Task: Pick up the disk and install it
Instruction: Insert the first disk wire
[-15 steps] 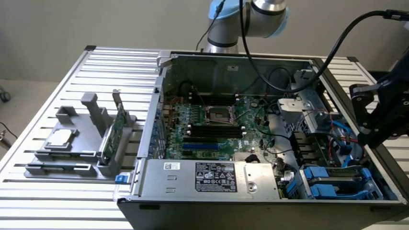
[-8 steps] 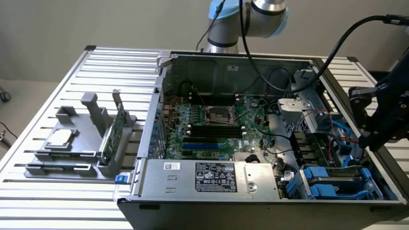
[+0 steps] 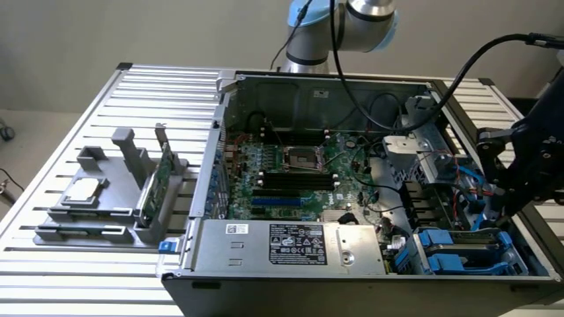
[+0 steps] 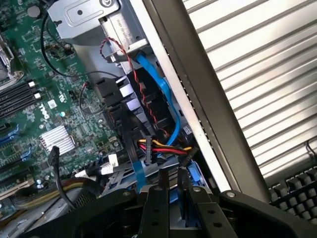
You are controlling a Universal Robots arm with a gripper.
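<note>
a ribbed metal tabletop [image 3: 158,99] carried an open computer case [image 3: 352,290] in front of a plain wall. the disk [image 3: 458,249] lay low in the drive bay at the case corner on the exterior view's right, with its blue carrier around it, beside the power supply [image 3: 291,243]. i would judge it stiff and rather heavy for its size, with smooth metal faces that could slip, and sensitive to a knock. the side rails of the blue carrier seemed the safer place to hold, away from the label and the cables [image 4: 163,148]. the arm [image 3: 539,145] reached down into the case at that same side, its black wrist pointing almost straight down over the bay. the jaws stood close over the carrier with only a narrow gap and a strip of blue in it; whether they pinched it i could not tell.
</note>
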